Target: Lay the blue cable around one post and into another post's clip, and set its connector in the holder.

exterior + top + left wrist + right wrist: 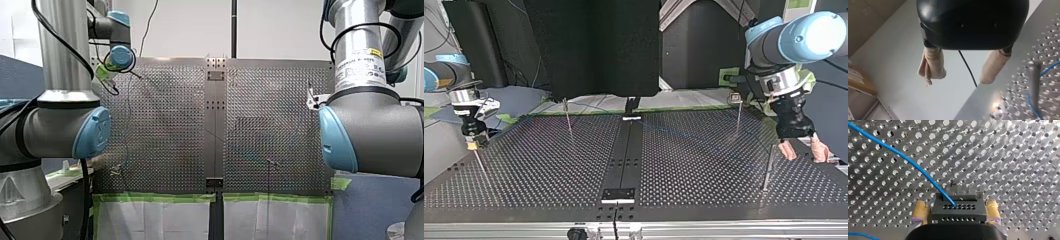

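Note:
The blue cable ends in a black connector held above the perforated plate. My right gripper is closed, and its yellow pads flank the connector. It hangs at the top view's left. My left gripper is open with nothing between its beige pads. It stands over the table's edge at the top view's right, beside a thin post with the cable at its foot. The cable runs faintly across the table.
Thin posts stand on the plate. A black centre strip splits the perforated table. A dark panel rises behind the far edge. In the front view both arms' elbows block the near corners.

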You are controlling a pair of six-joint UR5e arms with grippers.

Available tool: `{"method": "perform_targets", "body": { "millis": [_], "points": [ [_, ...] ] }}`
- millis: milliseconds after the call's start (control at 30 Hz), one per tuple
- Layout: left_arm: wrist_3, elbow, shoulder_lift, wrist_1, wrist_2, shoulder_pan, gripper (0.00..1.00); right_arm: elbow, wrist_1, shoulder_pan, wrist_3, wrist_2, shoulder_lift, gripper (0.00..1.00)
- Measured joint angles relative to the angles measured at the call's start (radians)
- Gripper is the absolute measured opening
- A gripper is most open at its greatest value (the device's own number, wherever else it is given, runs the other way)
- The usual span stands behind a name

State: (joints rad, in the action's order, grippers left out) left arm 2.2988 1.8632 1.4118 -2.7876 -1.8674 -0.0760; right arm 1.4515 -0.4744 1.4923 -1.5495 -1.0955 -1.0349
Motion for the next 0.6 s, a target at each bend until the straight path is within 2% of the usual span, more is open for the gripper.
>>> {"method": "perform_targets", "body": {
  "millis": [300,600],
  "points": [
    [-0.096,-0.096,0.0,-0.096,-0.09,0.035,1.0,0.0,0.003,0.001,0.002,0.0,0.0,0.99],
    [-0.195,-0.193,0.0,-0.195,-0.106,0.055,1.0,0.0,0.005,0.003,0.003,-0.001,0.0,0.99]
  ]
}}
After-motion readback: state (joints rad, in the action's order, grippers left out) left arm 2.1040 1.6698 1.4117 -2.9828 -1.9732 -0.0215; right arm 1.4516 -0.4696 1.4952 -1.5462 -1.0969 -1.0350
